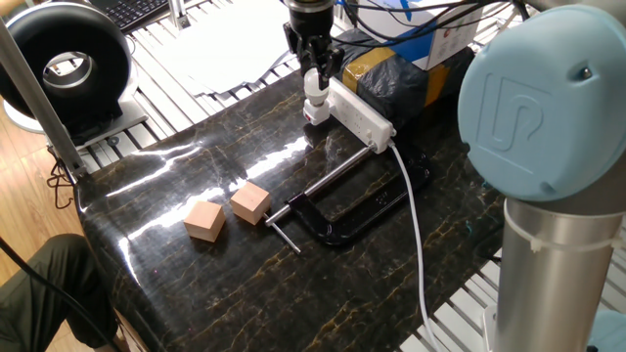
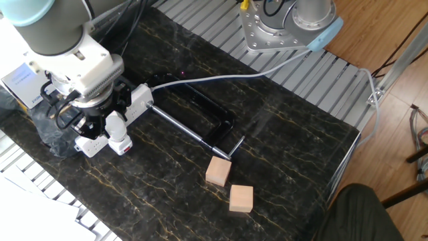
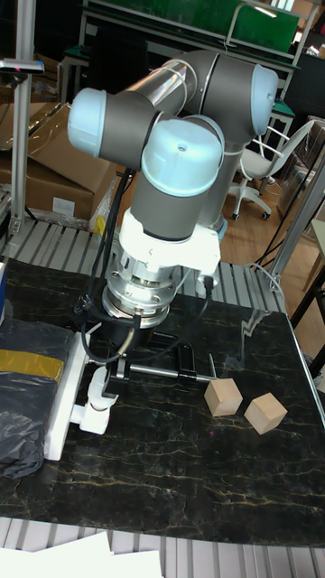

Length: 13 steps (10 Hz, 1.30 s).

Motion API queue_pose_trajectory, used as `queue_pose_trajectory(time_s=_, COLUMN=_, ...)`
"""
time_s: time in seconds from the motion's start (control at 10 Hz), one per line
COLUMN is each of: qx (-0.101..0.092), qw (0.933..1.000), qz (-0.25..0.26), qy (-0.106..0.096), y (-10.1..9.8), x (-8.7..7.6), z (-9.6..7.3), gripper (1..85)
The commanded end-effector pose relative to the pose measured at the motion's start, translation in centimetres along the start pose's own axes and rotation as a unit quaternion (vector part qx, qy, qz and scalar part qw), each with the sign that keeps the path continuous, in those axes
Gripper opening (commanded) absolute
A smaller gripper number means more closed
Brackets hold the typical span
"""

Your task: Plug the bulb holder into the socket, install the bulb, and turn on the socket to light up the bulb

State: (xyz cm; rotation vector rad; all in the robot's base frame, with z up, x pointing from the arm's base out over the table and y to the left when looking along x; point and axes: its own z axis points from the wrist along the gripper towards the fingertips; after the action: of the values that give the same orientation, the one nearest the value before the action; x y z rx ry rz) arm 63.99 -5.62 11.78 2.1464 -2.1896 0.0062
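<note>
The socket (image 1: 364,117) lies along the table's far edge, its thick white cable running toward the front. At its far end the bulb holder (image 1: 314,112), with a red mark low on its side, sits plugged in. The bulb (image 1: 315,90) stands upright in the holder. From above, my gripper (image 1: 315,70) is shut on the bulb's globe, a finger on each side. The other fixed view shows the gripper (image 2: 107,115), the bulb (image 2: 116,124), the holder (image 2: 122,144) and the socket (image 2: 137,99). In the tall view the bulb (image 3: 97,388) shows under the gripper (image 3: 106,375). No glow shows from the bulb.
Two tan wooden cubes (image 1: 204,221) (image 1: 250,203) sit mid-table beside a black C-clamp (image 1: 342,210). A black bag with yellow tape (image 1: 396,78) lies right behind the socket. A ring light (image 1: 68,61) stands at the far left. The arm's base (image 2: 287,27) is bolted off the table's edge.
</note>
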Motion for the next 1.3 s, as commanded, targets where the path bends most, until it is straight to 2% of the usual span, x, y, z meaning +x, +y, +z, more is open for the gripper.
queue_pose_trajectory(time_s=0.0, qx=0.007, qw=0.9991, qz=0.041, qy=0.007, y=-0.3, x=0.4, z=-0.1, gripper=16.7)
queue_pose_trajectory(time_s=0.1, qx=0.002, qw=0.9981, qz=0.059, qy=0.016, y=0.0, x=0.7, z=-0.1, gripper=7.0)
queue_pose_trajectory(time_s=0.3, qx=0.003, qw=0.9968, qz=0.075, qy=0.026, y=-0.3, x=0.3, z=-0.5, gripper=1.0)
queue_pose_trajectory(time_s=0.5, qx=-0.012, qw=0.9954, qz=0.094, qy=0.017, y=0.0, x=-0.6, z=-0.8, gripper=1.0)
queue_pose_trajectory(time_s=0.6, qx=-0.012, qw=0.9943, qz=0.105, qy=0.014, y=0.1, x=-0.7, z=-0.7, gripper=1.0)
queue_pose_trajectory(time_s=0.9, qx=-0.015, qw=0.9910, qz=0.133, qy=0.013, y=0.1, x=-0.7, z=-0.6, gripper=1.0)
queue_pose_trajectory(time_s=1.1, qx=-0.030, qw=0.9873, qz=0.156, qy=-0.008, y=0.1, x=-0.7, z=-0.3, gripper=1.0)
queue_pose_trajectory(time_s=1.2, qx=-0.031, qw=0.9836, qz=0.177, qy=-0.004, y=0.0, x=-0.2, z=-0.1, gripper=1.0)
